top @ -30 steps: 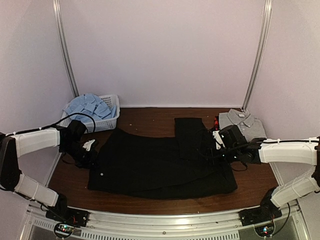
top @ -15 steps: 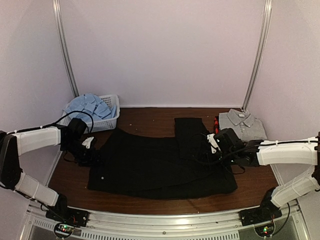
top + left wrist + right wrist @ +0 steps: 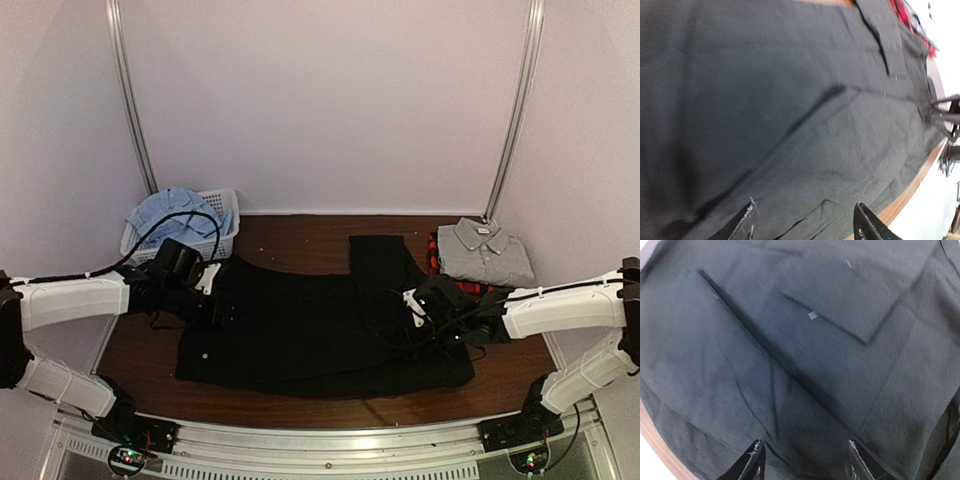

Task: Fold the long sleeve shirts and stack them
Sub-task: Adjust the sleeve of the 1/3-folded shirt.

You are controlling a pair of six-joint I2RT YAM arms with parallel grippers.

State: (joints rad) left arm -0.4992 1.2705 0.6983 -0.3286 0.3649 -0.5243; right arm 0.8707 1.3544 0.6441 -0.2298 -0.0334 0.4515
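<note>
Pinching now could spoil the fold, I judge: the black shirt point(image 3: 320, 330) lies spread flat across the middle of the tabletop point(image 3: 300, 235), one sleeve laid up toward 1 o'clock, and both wrist views show overlapping layers with creased edges under the fingers, so a tool closing here might take only the top layer or bunch two together and drag the cloth askew. The left tool point(image 3: 805, 227) hangs wide apart and holds nothing, above the shirt's 9 o'clock side; the right tool point(image 3: 805, 462) is likewise spread and bare over the 3 o'clock side. The right arm also runs near the folded grey shirt point(image 3: 485, 252) stacked on the plaid shirt point(image 3: 434, 250) at 2 o'clock (a careless sweep there could knock that pile crooked). The blue shirt point(image 3: 175, 215) waits in the basket point(image 3: 228, 240) at 10 o'clock. Against a second ago, both arms have pushed inward: the left tool was off the cloth beside its 9 o'clock edge, the right at the 3 o'clock edge, while the shirt itself looks unmoved.
</note>
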